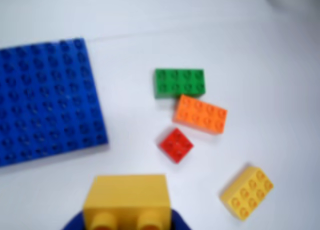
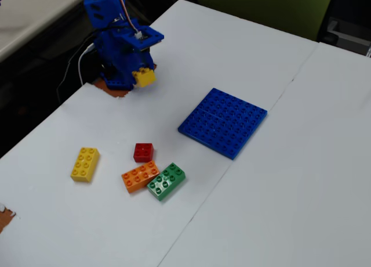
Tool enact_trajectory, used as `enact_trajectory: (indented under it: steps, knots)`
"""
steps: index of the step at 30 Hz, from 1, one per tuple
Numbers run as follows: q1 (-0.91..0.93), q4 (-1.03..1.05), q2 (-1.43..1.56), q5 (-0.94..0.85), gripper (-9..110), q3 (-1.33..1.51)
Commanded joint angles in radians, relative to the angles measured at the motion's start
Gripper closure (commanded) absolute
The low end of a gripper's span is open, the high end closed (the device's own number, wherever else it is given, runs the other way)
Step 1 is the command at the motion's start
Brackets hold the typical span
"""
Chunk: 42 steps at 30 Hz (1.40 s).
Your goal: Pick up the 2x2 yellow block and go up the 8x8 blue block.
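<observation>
Yellow block (image 1: 126, 197): gripped by closed tool (image 2: 142, 76), raised off counter (image 2: 278, 186).
Blue plate (image 2: 223, 122): flat on counter, well apart from tool.
Red brick (image 2: 143, 152): beside orange brick (image 2: 139, 176).

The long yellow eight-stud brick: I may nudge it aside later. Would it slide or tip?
The long yellow brick lies flat, studs up, on the smooth white table, so it would probably slide rather than tip or roll. It looks like rigid plastic, likely light. Nothing touches it, so an off-centre push may spin it.
</observation>
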Motion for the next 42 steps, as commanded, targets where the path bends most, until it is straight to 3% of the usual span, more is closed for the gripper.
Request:
enact_trajectory:
  steps: [1,5,10,27,31,34,42]
  knots:
    - [-0.098,-0.057,0.057,0.060,96,-0.084]
    - [-0.227,-0.241,0.098,0.221,96,-0.084]
    - [-0.296,-0.403,0.109,0.245,96,-0.095]
    - [-0.410,0.028,-0.703,0.215,96,-1.170]
    - [-0.428,0.100,-0.833,0.173,96,-1.183]
    - [-0.440,0.270,-0.994,0.150,96,-1.359]
    - [-0.468,0.265,-1.149,0.186,96,-1.347]
